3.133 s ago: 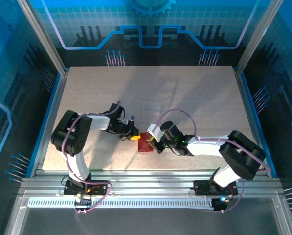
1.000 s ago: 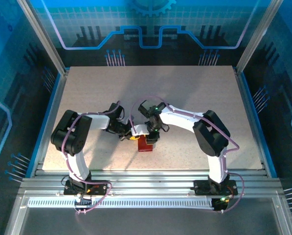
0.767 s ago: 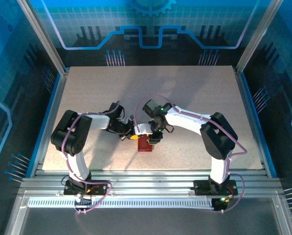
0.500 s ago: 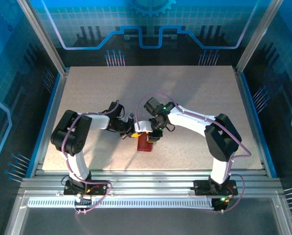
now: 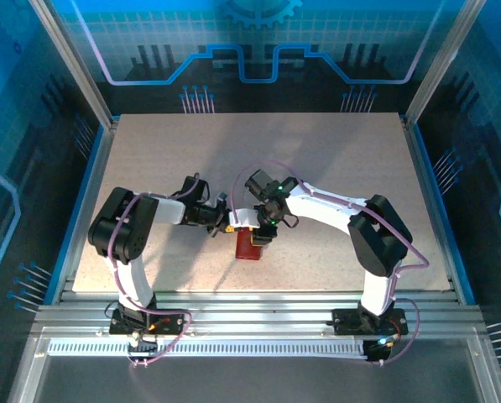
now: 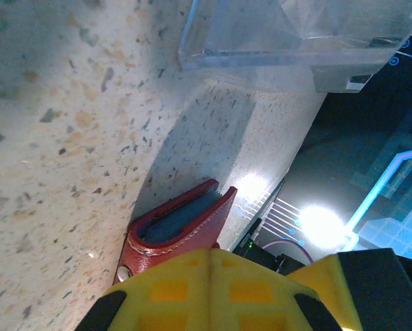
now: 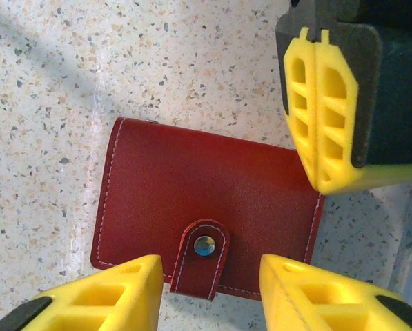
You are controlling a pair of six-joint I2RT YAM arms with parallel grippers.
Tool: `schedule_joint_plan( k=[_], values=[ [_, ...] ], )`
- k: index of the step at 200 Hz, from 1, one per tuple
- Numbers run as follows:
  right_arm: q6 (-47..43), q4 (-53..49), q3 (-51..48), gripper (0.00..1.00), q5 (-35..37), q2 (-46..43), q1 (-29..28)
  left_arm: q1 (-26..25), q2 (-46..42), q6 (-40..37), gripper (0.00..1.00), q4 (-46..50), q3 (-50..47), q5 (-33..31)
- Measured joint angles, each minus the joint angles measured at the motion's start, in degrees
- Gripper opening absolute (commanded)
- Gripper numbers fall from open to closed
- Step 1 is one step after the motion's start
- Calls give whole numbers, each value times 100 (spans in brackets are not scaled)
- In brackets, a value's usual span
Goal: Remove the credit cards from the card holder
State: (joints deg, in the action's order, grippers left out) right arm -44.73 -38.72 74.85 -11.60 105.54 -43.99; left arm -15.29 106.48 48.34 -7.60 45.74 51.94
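Two parted right gripper (image 7: 209, 276) jaws straddle the tab (image 7: 200, 258) of the card holder (image 7: 192, 186); pinch squarely while the clenched left gripper (image 7: 317, 165) braces it.

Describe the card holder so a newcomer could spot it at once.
On the speckled beige table, look near the front edge, where the left gripper and right gripper meet. There lies a small red leather folding wallet, closed, with white stitching and a silver-studded snap tab, unlike the clear plastic box nearby.
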Motion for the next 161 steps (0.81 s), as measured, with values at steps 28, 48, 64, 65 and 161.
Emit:
schedule_joint_plan(
  k=[28,48,64,65,161],
  values=[
    [107,50,-133,42,4,0,-52,-33,94,-24,0,4,0,0],
    [179,81,-153,42,46,2,-109,-59,186,-98,0,133,20,-2],
    [234,131,-153,42,68,2,-142,-63,197,-214,0,271,81,-17],
    [238,133,-153,42,68,2,-146,-63,197,-221,0,280,83,-20],
    [-17,-396,393,46,415,682,-208,-68,201,-522,0,581,181,-114]
  ],
)
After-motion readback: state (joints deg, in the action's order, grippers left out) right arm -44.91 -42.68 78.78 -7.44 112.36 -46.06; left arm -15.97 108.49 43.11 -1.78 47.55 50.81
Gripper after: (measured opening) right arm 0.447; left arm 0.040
